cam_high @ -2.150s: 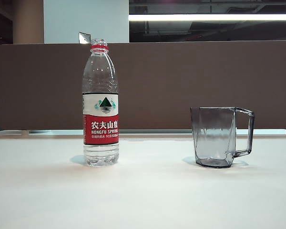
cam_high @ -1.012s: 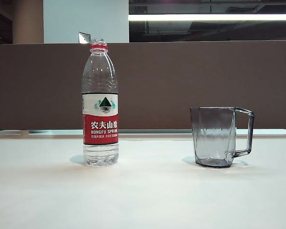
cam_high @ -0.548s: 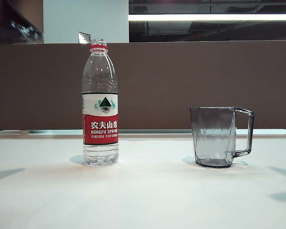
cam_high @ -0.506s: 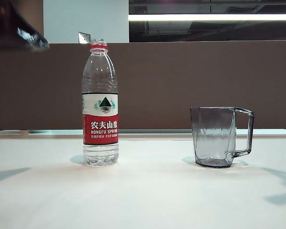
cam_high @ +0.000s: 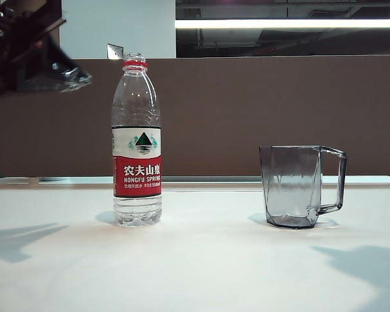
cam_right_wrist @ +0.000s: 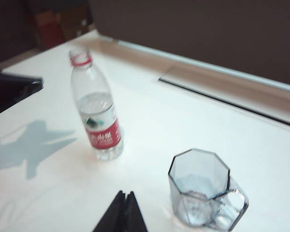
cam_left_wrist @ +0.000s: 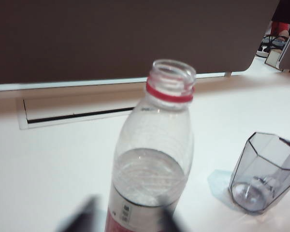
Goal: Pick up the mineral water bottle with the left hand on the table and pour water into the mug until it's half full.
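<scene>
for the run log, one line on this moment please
bottle: upright, uncapped, untouched | mug: empty | left hand: nearing bottle | right hand: shut

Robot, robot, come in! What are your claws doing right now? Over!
Left claw part open, nearing uncapped mineral water bottle, no grip. Right claw shut, above table near mug. Mug empty. Nothing in the way.

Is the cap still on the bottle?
No. In the left wrist view the mineral water bottle shows an open mouth above its red neck ring, with no cap on it.
</scene>
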